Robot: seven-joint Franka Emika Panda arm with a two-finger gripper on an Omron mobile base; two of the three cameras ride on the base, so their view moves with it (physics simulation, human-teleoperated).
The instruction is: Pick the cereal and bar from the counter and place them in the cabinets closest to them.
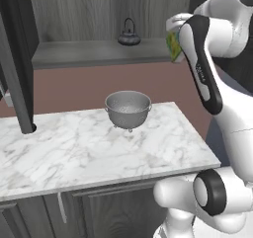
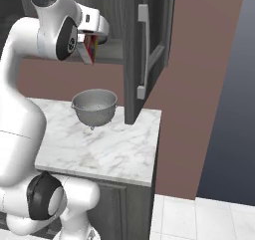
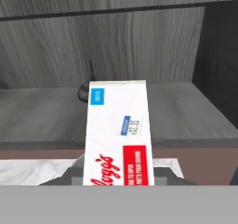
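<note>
- The pincer (image 3: 119, 183) pinches the cereal (image 3: 118, 132) box, bottom centre of the hand view, before the cabinets' shelf (image 3: 42, 111).
- Upper right in the left base view, the cereal (image 1: 174, 45) sits at the shelf's (image 1: 84, 52) edge.
- A colander (image 1: 128, 109) stands mid-frame on the table (image 1: 74, 148); a kettle (image 1: 129, 35) sits above it.

The cereal (image 3: 118, 134) box was white with a blue label and a red panel beside red script. The tabletop (image 1: 74, 148) was white marble with grey veins. The colander (image 1: 128, 108) was grey metal. The cabinets (image 3: 116, 42) were dark grey wood-grain. The kettle (image 1: 129, 34) was dark grey.
</note>
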